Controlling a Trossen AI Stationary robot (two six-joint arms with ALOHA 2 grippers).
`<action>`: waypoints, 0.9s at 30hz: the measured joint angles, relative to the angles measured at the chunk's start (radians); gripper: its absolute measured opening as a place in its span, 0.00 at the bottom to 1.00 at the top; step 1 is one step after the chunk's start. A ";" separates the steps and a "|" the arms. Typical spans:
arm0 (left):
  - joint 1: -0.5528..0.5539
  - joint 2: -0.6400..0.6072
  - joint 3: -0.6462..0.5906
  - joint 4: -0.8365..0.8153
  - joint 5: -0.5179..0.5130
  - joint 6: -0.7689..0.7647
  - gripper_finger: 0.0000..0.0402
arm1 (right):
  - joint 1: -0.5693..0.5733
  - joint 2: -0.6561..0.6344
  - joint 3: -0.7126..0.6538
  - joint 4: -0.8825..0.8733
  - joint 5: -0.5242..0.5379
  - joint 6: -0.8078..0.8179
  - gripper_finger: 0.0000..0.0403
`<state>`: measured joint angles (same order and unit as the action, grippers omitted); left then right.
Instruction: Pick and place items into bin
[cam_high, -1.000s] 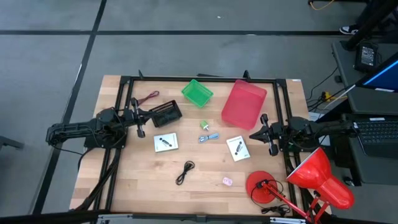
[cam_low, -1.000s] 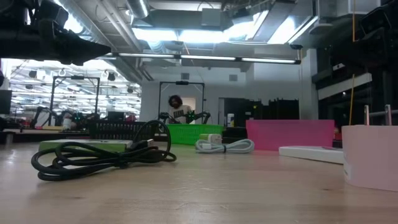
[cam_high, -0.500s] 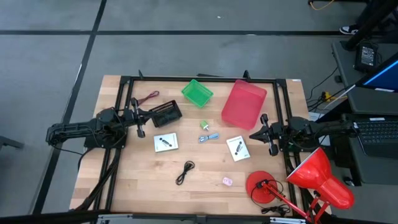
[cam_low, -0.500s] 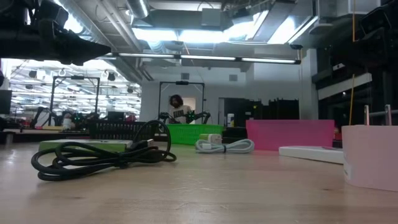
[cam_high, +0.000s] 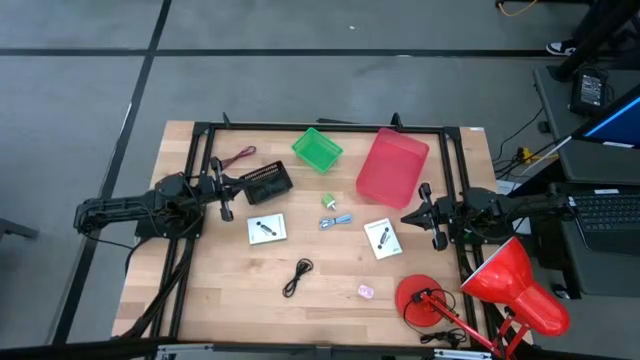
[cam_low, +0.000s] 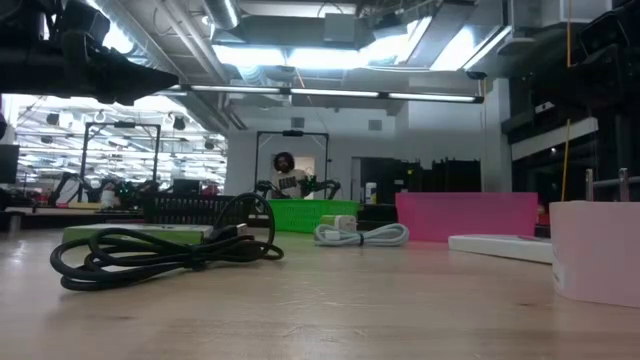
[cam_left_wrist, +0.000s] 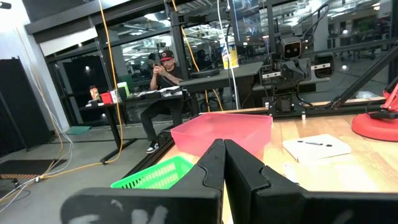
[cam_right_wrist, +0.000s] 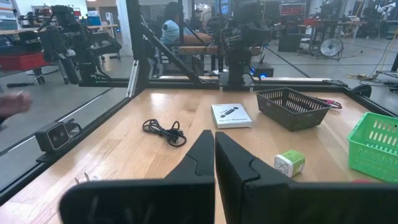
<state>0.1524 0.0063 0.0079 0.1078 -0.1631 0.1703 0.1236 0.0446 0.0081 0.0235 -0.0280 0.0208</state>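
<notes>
Nothing is held yet: the left gripper (cam_high: 226, 195) is parked at the left edge of the bench (cam_high: 230, 270) and the right gripper (cam_high: 424, 212) at the right edge, each with its fingers pressed fully together and empty.

The items are scattered between them. One white card (cam_high: 267, 229) lies just beside the left gripper, the other white card (cam_high: 383, 238) near the right one. The black cable (cam_high: 297, 277) and the pink piece (cam_high: 365, 291) lie toward the near edge; the green piece (cam_high: 327, 200) and blue-grey piece (cam_high: 337, 220) sit mid-bench; the red cable (cam_high: 239, 157) lies at the far left.

Three bins stand at the far side: a red bin (cam_high: 392, 164), a green basket (cam_high: 317, 148) and a black basket (cam_high: 266, 183).

A first pick is judged best taken nearest an arm. The fingers must be opened before descent, and a flat card is probably best approached at an edge.
</notes>
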 joint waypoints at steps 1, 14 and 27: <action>0.000 0.000 0.000 0.000 0.000 0.000 0.00 | 0.000 0.000 0.000 0.000 0.000 0.000 0.00; 0.000 0.000 0.000 0.000 0.000 0.106 0.00 | 0.000 0.000 0.000 0.001 0.000 0.000 0.00; 0.000 0.000 0.000 0.000 0.000 0.115 0.00 | 0.000 0.000 0.000 0.001 0.000 0.000 0.00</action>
<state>0.1521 0.0063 0.0078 0.1081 -0.1631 0.2854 0.1238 0.0446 0.0082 0.0242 -0.0280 0.0211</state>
